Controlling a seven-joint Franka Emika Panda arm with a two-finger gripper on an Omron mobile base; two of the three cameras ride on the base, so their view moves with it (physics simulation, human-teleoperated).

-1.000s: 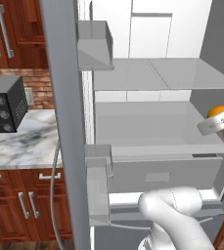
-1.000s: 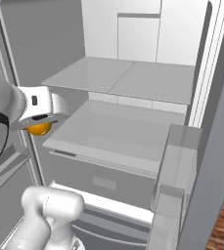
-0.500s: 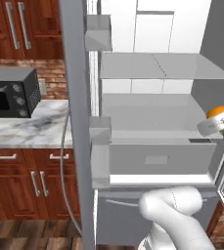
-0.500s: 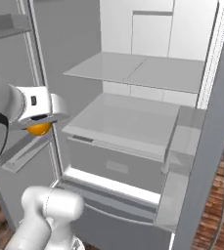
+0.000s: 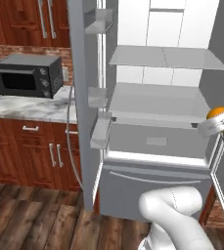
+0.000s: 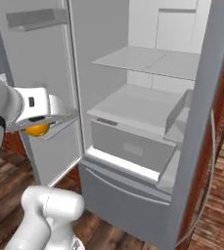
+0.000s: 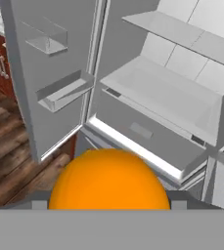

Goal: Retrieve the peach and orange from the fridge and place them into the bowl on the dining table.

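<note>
1. The tall grey-silver double-door fridge stands with both doors swung wide. Its white interior holds bare grey shelves, with a closed grey drawer under the lowest shelf.
2. The dark wooden plank floor runs in front of the fridge and off to its left in the left base view.
3. The reddish wood cabinets with a white-grey marble desk on top stand just left of the fridge, behind its open left door. More reddish cabinet doors with long metal handles hang on the wall above.
4. The black box-shaped microwave sits on that marble desk, left of the fridge and near the brick wall.
5. The fridge's open left door carries small grey bins, one above the other; they look bare.
6. The white arm's pincer hangs in front of the fridge, outside the interior, level with the lower shelf. In the right base view it lies before the left door.
7. The small bright yellow-orange ball, the orange, sits between the pincer's jaws, which are pinching it from both sides. It is out of the fridge, in front of the drawer.
</note>
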